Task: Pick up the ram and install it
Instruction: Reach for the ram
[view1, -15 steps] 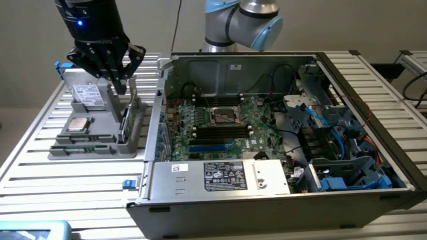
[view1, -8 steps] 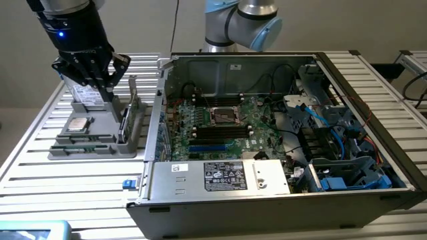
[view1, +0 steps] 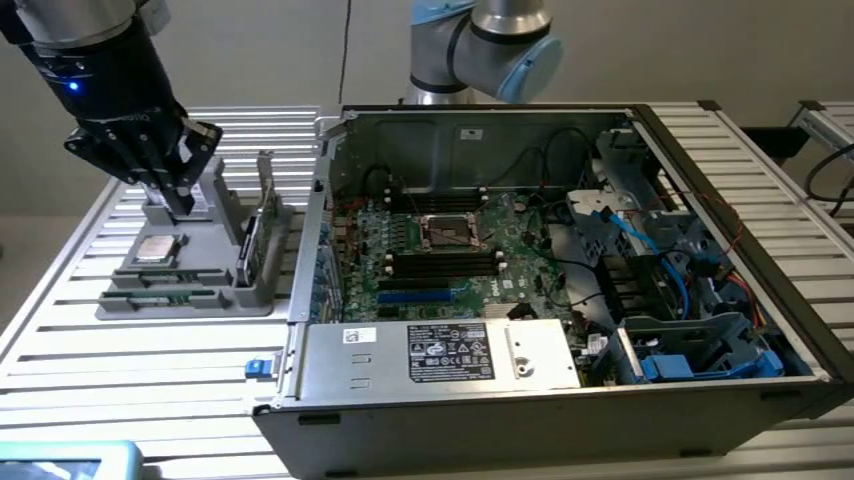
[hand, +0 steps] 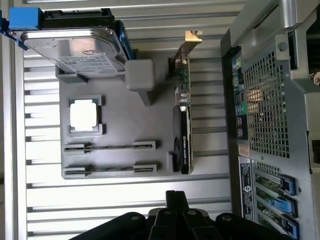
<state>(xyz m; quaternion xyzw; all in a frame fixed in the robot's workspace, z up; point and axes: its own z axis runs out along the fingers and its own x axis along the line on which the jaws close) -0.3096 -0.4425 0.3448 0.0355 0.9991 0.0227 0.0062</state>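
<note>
Exterior view: the gripper (view1: 176, 205) hangs over the grey parts tray (view1: 214, 255), which sits on the slatted table (view1: 134, 370) just beside the open computer case (view1: 441, 410). Its fingers are fully closed against each other. Nothing can be seen between them in either the exterior or the wrist view (hand: 175, 196).

Position of the task part: the ram (view1: 158, 297) is in the tray. It stands on edge in a clip holder along the tray edge opposite the hard drive (hand: 80, 47). In the wrist view it shows as a thin strip (hand: 110, 147) between the two end clips. A second holder beside it carries a similar strip. The processor (hand: 83, 115) lies between these holders and the hard drive. The larger upright card (hand: 182, 125) stands along the tray edge nearest the case.

Progress, as judged from these views:
- Pick-up: not done. The ram is seated in its holder and the gripper is apart from it.
- Installation: not done. No green stick is visible in the long black slots (view1: 441, 263) on the motherboard (view1: 534, 250).
</note>
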